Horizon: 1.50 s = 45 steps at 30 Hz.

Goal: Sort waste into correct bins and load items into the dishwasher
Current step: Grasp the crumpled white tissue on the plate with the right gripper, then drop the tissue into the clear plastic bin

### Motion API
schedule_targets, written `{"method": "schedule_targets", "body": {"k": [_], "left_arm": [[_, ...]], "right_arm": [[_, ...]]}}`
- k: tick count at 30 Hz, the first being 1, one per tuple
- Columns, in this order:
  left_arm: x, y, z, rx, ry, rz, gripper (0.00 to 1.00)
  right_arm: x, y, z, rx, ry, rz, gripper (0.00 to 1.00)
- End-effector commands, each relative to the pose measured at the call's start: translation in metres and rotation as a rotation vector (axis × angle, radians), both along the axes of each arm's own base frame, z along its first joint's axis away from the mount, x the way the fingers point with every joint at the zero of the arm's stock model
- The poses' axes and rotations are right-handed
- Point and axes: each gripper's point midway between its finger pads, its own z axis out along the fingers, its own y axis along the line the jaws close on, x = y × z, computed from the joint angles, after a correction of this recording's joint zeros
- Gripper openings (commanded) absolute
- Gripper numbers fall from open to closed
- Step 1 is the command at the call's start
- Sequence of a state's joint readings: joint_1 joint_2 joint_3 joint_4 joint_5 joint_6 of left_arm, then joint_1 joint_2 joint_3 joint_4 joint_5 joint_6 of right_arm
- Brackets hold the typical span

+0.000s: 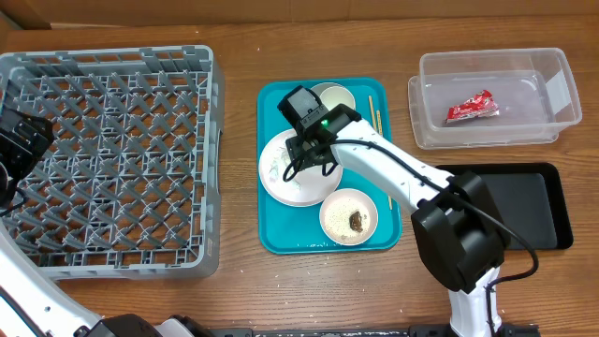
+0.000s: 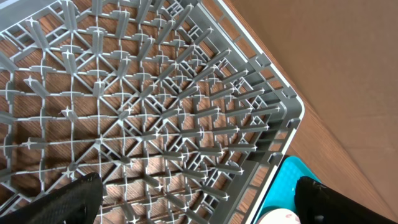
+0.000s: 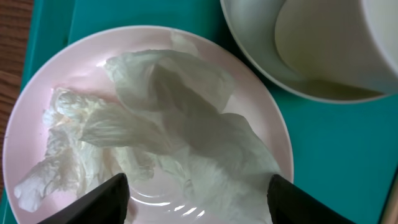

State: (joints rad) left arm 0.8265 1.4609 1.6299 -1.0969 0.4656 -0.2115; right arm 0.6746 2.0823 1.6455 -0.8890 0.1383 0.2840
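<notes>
You're on the waste-sorting step: your right gripper (image 3: 199, 196) hangs with fingers spread either side of the crumpled white paper (image 3: 168, 118), which lies on the whitish-pink plate (image 3: 81, 59) on the teal tray (image 1: 271, 201); nothing is pinched yet. The next move likely calls for lowering, closing on the paper's bulk without nipping the plate, then carrying it to the clear tub (image 1: 562, 94), where the red wrapper (image 1: 470, 109) already lies. Your left gripper (image 2: 199, 199) is spread and empty above the grey rack (image 2: 186, 93).
</notes>
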Motion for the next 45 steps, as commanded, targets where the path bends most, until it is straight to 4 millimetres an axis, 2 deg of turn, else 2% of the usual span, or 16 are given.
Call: {"method": "schedule_targets", "body": {"k": [1, 9, 13, 17, 21, 25, 29, 33, 34, 36, 37, 38, 41, 42, 44, 45], "left_arm": [[0.000, 0.000, 0.010, 0.015, -0.018, 0.010, 1.00], [0.000, 0.000, 0.010, 0.015, -0.018, 0.010, 1.00], [0.000, 0.000, 0.010, 0.015, -0.018, 0.010, 1.00], [0.000, 0.000, 0.010, 0.015, -0.018, 0.010, 1.00], [0.000, 0.000, 0.010, 0.015, -0.018, 0.010, 1.00], [0.000, 0.000, 0.010, 0.015, -0.018, 0.010, 1.00], [0.000, 0.000, 0.010, 0.015, -0.018, 0.010, 1.00], [0.000, 0.000, 0.010, 0.015, -0.018, 0.010, 1.00], [0.000, 0.000, 0.010, 0.015, -0.018, 0.010, 1.00], [0.000, 0.000, 0.010, 0.015, -0.018, 0.010, 1.00], [0.000, 0.000, 0.010, 0.015, -0.018, 0.010, 1.00], [0.000, 0.000, 0.010, 0.015, -0.018, 0.010, 1.00], [0.000, 0.000, 0.010, 0.015, -0.018, 0.010, 1.00], [0.000, 0.000, 0.010, 0.015, -0.018, 0.010, 1.00], [0.000, 0.000, 0.010, 0.015, -0.018, 0.010, 1.00], [0.000, 0.000, 0.010, 0.015, -0.018, 0.010, 1.00]], "right_arm": [[0.018, 0.002, 0.044, 0.020, -0.119, 0.031, 0.76], [0.018, -0.022, 0.014, 0.000, -0.066, -0.008, 0.75], [0.004, -0.015, -0.003, 0.049, 0.003, 0.018, 0.60], [0.004, -0.010, 0.000, 0.065, 0.002, 0.025, 0.42], [0.010, -0.004, 0.021, 0.095, -0.023, -0.001, 0.07], [0.021, -0.004, 0.064, 0.147, -0.080, -0.038, 0.04], [0.040, -0.022, 0.124, 0.229, -0.170, -0.127, 0.04], [0.057, -0.067, 0.181, 0.280, -0.264, -0.228, 0.04], [0.067, -0.099, 0.202, 0.300, -0.313, -0.316, 0.04], [0.080, -0.156, 0.220, 0.309, -0.372, -0.513, 0.04], [0.083, -0.179, 0.223, 0.311, -0.384, -0.592, 0.04], [0.088, -0.225, 0.222, 0.322, -0.389, -0.746, 0.04], [0.091, -0.289, 0.209, 0.330, -0.370, -0.954, 0.04], [0.092, -0.299, 0.205, 0.328, -0.365, -0.981, 0.04], [0.099, -0.343, 0.181, 0.321, -0.334, -1.083, 0.04], [0.101, -0.349, 0.176, 0.317, -0.329, -1.095, 0.06]]}}
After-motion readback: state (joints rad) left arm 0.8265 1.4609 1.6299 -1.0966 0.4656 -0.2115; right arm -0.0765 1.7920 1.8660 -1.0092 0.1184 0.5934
